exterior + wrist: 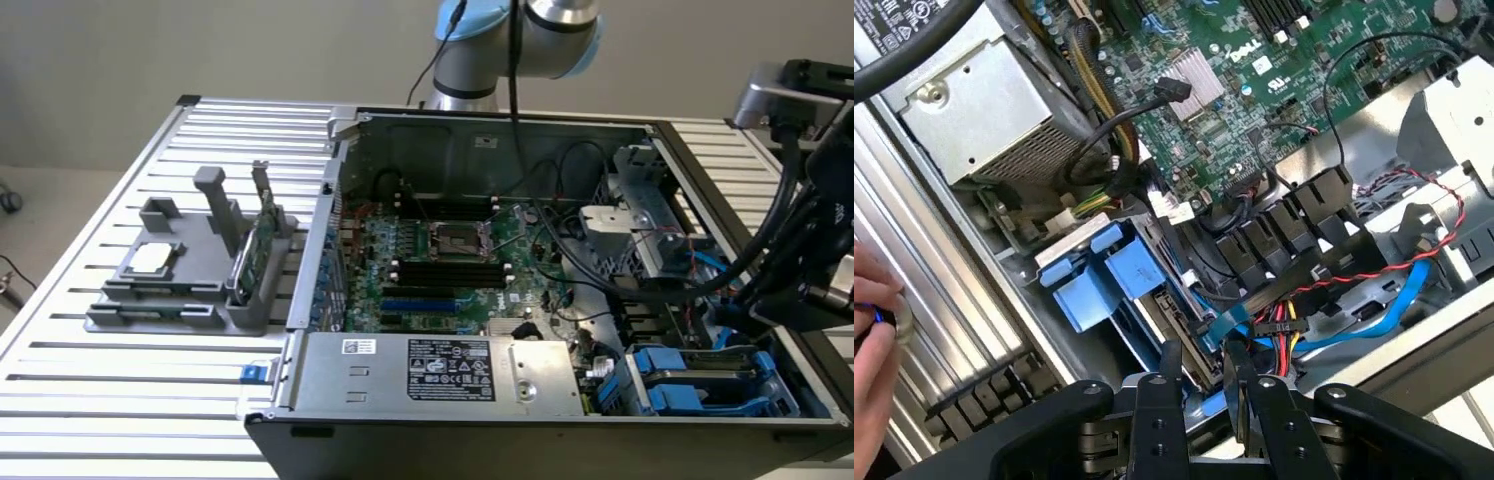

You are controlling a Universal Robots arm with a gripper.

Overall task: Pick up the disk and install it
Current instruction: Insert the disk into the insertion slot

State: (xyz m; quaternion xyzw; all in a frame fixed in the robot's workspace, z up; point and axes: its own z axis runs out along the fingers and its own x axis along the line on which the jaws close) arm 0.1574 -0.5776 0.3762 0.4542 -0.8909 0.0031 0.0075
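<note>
Plainly, the jaws stand about half parted and closed on the disk [1176,325]. They pinch its thin edge so the drive hangs on its side, which looks like the one way it can slide into a narrow slot. The disk sits partway down in the drive bay [707,375], at the case corner on the exterior view's right. By my judgement the install is under way but not finished. Blue carrier plastic [1099,280] shows at the bay's end; whether it touches the disk I cannot tell. Red, yellow and blue cables [1374,300] run just beside the bay, presumably to reach the drive connectors. Beyond lie the motherboard [447,260] and the power supply [447,370]. The open case rests on the slatted worktop [120,400]. There a grey fixture [174,290] presents a chip [151,258] flat and a green card [266,205] upright.
</note>
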